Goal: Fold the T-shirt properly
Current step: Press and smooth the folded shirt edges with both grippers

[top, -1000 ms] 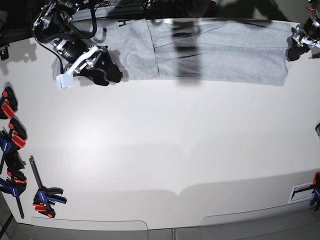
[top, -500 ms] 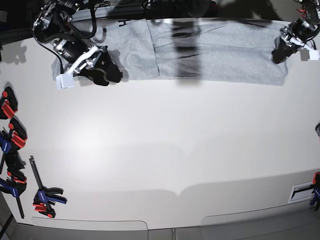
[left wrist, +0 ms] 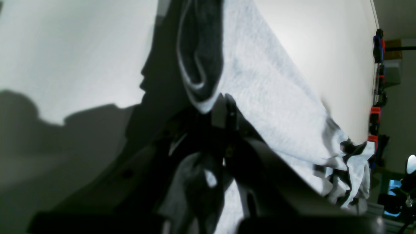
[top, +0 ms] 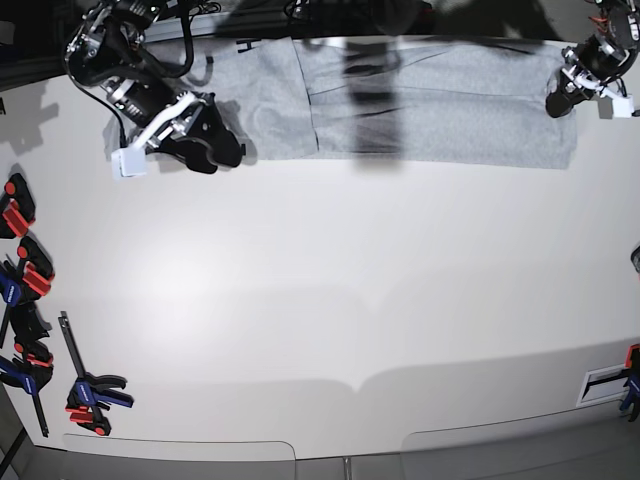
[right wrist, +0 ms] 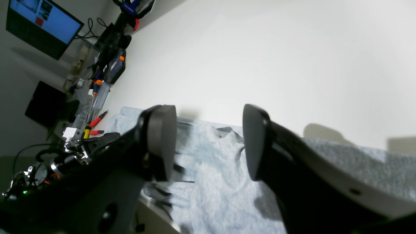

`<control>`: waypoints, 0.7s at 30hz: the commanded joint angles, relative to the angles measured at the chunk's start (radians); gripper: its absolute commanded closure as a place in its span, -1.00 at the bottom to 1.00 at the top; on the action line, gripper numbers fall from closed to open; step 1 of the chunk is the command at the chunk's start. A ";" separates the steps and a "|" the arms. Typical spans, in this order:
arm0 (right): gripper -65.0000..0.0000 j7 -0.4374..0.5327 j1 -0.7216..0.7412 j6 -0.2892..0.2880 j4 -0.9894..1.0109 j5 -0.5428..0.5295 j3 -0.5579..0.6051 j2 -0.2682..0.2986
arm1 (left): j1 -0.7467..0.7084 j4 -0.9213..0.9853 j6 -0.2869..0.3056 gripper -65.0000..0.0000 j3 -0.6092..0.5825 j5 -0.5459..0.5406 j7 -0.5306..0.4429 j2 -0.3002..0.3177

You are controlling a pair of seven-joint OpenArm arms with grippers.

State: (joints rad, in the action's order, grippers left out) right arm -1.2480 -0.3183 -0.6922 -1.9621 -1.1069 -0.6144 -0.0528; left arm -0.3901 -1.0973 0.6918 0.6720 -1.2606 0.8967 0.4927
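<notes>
The grey T-shirt (top: 450, 110) lies stretched along the table's far edge, partly folded, with a bit of black lettering at its upper left. At the shirt's right end my left gripper (top: 556, 103) holds up the corner. In the left wrist view that gripper (left wrist: 224, 104) is shut, with a fold of the T-shirt (left wrist: 276, 97) pinched at its tips. My right gripper (top: 215, 150) rests at the shirt's left end. The right wrist view shows this gripper (right wrist: 208, 143) open, its two fingers apart above the T-shirt (right wrist: 211, 188) with nothing between them.
The white table (top: 320, 300) stretches toward the near edge. Several red, blue and black clamps (top: 25, 270) line its left edge, and one more clamp (top: 90, 390) lies near the front left. A monitor (right wrist: 42, 26) and hand tools (right wrist: 97, 91) stand beyond the table.
My left gripper has moved in from the right onto the shirt's right corner and closed on the cloth. The right arm has not moved.
</notes>
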 commanded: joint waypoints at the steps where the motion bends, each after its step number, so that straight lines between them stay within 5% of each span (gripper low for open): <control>1: 0.05 0.031 0.005 -0.006 -0.019 -0.029 0.000 0.003 | -0.003 -0.009 0.006 1.00 0.039 -0.033 -0.016 0.026; 7: 0.06 0.045 0.034 -0.006 -0.019 -0.022 0.000 0.003 | -0.004 -0.009 0.006 1.00 0.197 -0.050 0.031 0.026; 13: 0.06 0.045 0.072 -0.006 -0.019 -0.019 0.000 0.006 | -0.006 -0.018 0.006 1.00 0.205 -0.223 0.188 0.026; 16: 0.06 0.045 0.072 -0.006 -0.019 0.005 -0.002 0.034 | -0.006 -0.075 0.006 1.00 0.204 -0.223 0.303 0.019; 21: 0.06 0.048 0.071 -0.006 -0.019 0.060 -0.075 0.089 | -0.037 -0.289 0.006 1.00 0.204 -0.223 0.331 -0.023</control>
State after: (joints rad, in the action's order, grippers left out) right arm -1.2232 -0.2527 -0.6922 -1.9621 -1.0214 -0.6895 0.0269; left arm -0.4221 -1.3754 0.6891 0.8696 -1.4570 1.2358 0.4534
